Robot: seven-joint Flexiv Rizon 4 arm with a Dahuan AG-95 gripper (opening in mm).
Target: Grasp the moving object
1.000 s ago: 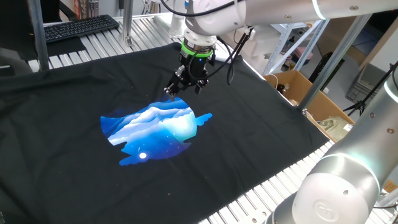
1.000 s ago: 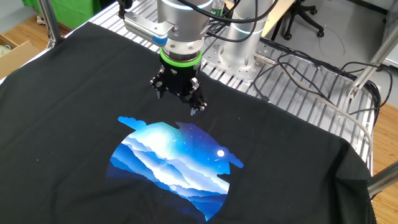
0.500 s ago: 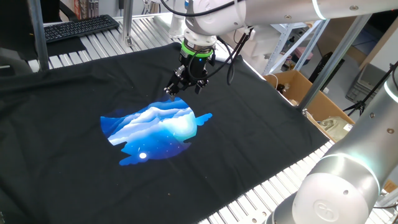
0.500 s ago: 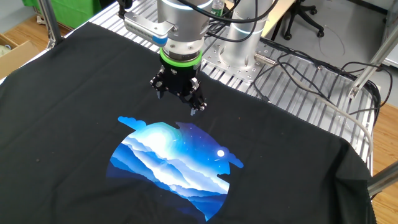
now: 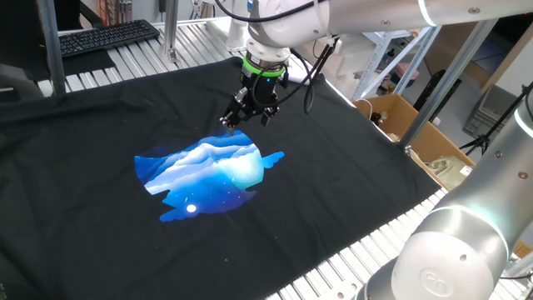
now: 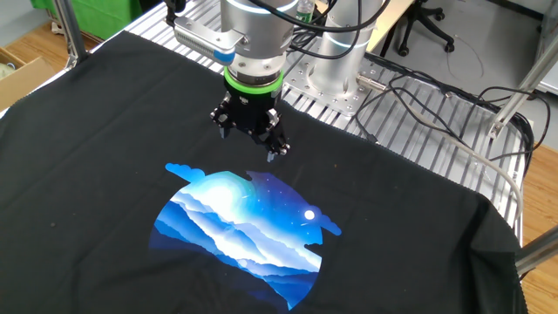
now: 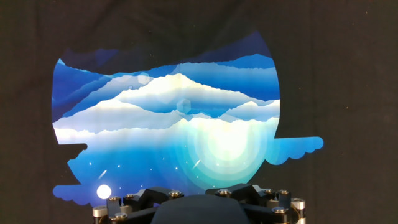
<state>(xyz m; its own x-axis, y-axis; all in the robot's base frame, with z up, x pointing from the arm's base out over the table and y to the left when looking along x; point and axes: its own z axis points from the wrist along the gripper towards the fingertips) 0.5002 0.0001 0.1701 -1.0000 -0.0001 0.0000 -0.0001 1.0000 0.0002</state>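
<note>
The tiny yellow toy figure with a pink top shows in no view. My gripper (image 5: 244,122) hangs well above the black cloth (image 5: 350,167), at the far edge of the blue-and-white printed patch (image 5: 208,175). In the other fixed view the gripper (image 6: 251,142) has its two fingers spread apart with nothing between them. The hand view shows only the gripper's black base along the bottom edge and the printed patch (image 7: 168,124) filling the middle; the fingertips are out of that frame.
A keyboard (image 5: 108,35) lies at the far left on the slatted metal table (image 5: 350,267). An open cardboard box (image 5: 416,133) stands off the right side. A second robot arm (image 5: 466,242) rises at the front right. Cables (image 6: 436,96) trail behind the cloth.
</note>
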